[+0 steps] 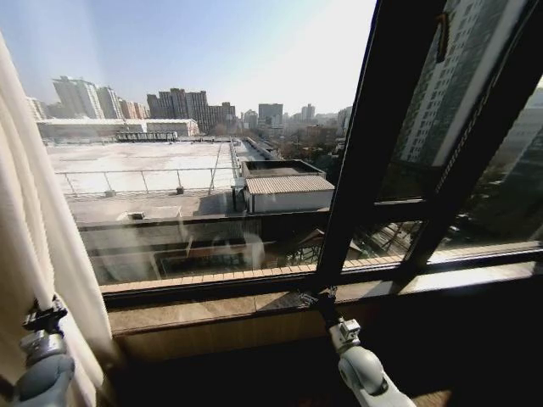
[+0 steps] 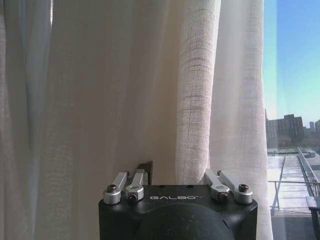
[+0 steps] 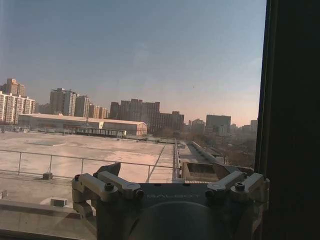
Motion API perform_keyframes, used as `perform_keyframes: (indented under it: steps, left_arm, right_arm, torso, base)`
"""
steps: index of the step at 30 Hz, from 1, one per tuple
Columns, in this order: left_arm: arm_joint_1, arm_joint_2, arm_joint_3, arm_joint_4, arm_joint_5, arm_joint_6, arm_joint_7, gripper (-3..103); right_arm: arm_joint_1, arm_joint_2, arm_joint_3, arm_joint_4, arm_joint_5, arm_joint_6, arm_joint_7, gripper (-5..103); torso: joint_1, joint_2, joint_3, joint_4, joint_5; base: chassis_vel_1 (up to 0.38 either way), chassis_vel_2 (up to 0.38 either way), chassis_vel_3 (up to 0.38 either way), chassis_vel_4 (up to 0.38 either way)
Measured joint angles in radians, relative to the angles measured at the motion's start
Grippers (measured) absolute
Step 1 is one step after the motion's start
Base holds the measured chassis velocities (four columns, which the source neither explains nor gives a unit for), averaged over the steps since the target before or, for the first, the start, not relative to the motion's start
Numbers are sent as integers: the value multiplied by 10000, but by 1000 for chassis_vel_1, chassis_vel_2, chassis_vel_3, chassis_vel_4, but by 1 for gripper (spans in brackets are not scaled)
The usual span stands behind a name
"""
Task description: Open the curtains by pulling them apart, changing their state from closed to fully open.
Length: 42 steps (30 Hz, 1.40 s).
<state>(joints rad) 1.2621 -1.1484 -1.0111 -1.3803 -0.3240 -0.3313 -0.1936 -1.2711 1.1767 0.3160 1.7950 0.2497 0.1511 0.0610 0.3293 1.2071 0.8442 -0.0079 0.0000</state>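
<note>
The sheer cream curtain (image 1: 34,212) is bunched at the far left of the window, its pleats hanging to the floor. My left gripper (image 1: 44,315) is low against its inner edge. In the left wrist view the curtain (image 2: 100,100) hangs close up, and the left gripper (image 2: 177,172) is open, with one pleated fold hanging down in its gap and covering one finger. My right gripper (image 1: 312,298) is open at the foot of the dark window post, holding nothing. In the right wrist view the right gripper (image 3: 167,170) faces the bare glass.
A dark window post (image 1: 373,136) slants up from the sill (image 1: 212,314) right of centre, with more frame bars (image 1: 475,153) to its right. Through the glass are rooftops and distant towers. The wall below the sill is in shadow.
</note>
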Motion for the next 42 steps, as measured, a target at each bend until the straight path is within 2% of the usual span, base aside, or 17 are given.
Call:
perform_keyframes:
  steps: [1,5,7,10,11,12,14,16,18,22,27,42]
  left_arm:
    - [0,0,0,0,0,0,0,36]
    - [1177,-862,-9,-1907,299,-250,-36,57]
    - [1395,-995,56,-2256,290,-303,19,57]
    - [2161,-1277,443,-3305,-284,-639,750,74]
    - [2161,-1277,443,-3305,-284,-639,750,74]
    - [2344,-1307,587,-3517,-463,-739,952,79]
    - [2840,-1363,1159,-3983,-940,-1046,1587,89]
    - [2909,-1373,1289,-4028,-1001,-1119,1700,89]
    - [3011,-1432,1633,-4096,-1052,-1274,1944,98]
    - [3105,-1623,2065,-4219,-978,-1430,1991,100]
    - [3092,-1782,2254,-4101,-575,-1595,1740,100]
    - [3139,-1690,2207,-3745,-320,-1761,1948,100]
  right_arm:
    - [0,0,0,0,0,0,0,100]
    - [0,0,0,0,0,0,0,100]
    - [0,0,-1,0,0,0,-1,100]
    - [0,0,0,0,0,0,0,100]
    - [0,0,0,0,0,0,0,100]
    - [0,0,0,0,0,0,0,100]
    - [0,0,-1,0,0,0,0,100]
    - [-1,0,0,0,0,0,0,100]
    - [0,0,0,0,0,0,0,100]
    - [0,0,0,0,0,0,0,100]
    - [-1,0,0,0,0,0,0,100]
    - [0,0,0,0,0,0,0,100]
  torso:
    - [0,0,0,0,0]
    - [0,1,0,-3,4]
    - [0,1,0,-1,2]
    - [0,1,0,-3,2]
    - [0,1,0,-3,2]
    - [0,1,-1,-2,2]
    - [0,1,0,-2,1]
    - [0,1,-1,-2,-1]
    - [0,1,0,-3,-1]
    - [0,1,1,-3,-2]
    - [0,0,1,-3,-2]
    - [1,-1,1,-3,-3]
  base:
    - [0,0,0,0]
    - [0,0,0,0]
    - [0,0,0,0]
    - [0,0,0,0]
    - [0,0,0,0]
    - [0,0,0,0]
    - [0,0,0,0]
    - [0,0,0,0]
    - [0,0,0,0]
    - [0,0,0,0]
    - [0,0,0,0]
    - [0,0,0,0]
